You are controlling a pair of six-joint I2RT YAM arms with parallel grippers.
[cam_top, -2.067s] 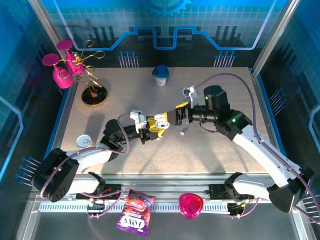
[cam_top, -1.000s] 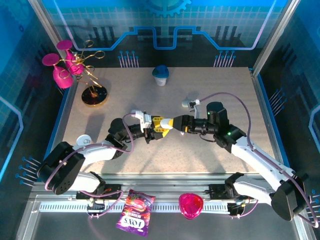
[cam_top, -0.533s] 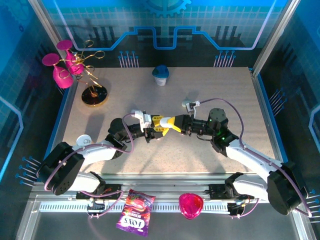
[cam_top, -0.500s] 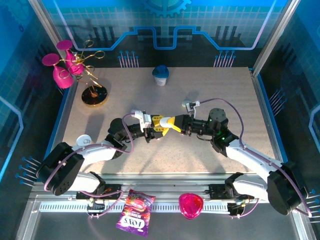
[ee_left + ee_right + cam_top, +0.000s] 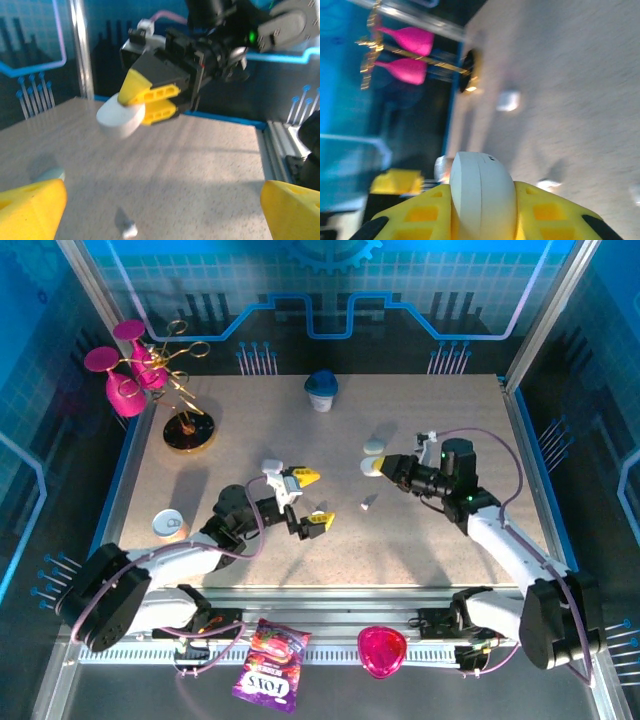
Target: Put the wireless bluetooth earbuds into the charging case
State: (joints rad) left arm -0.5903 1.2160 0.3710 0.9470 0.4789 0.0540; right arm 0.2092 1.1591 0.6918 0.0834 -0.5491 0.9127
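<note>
At mid-worktop (image 5: 250, 430), where the two grippers had met half a second before, they now stood apart. The left gripper (image 5: 314, 499) had let go and stayed where it was, its yellow fingers spread wide with nothing between them. Its arm was raised, stretched forward and to the right above the surface. Just right of it, one small earbud (image 5: 366, 505) lay alone on the worktop, clear of both grippers. Farther right, the right gripper (image 5: 374, 468) had pulled away toward its side, carrying the white charging case (image 5: 369, 468) clamped between its yellow fingers. That arm reached leftward, forearm close to level, with the case raised off the surface. A mint case (image 5: 374, 444) sat just behind it.
</note>
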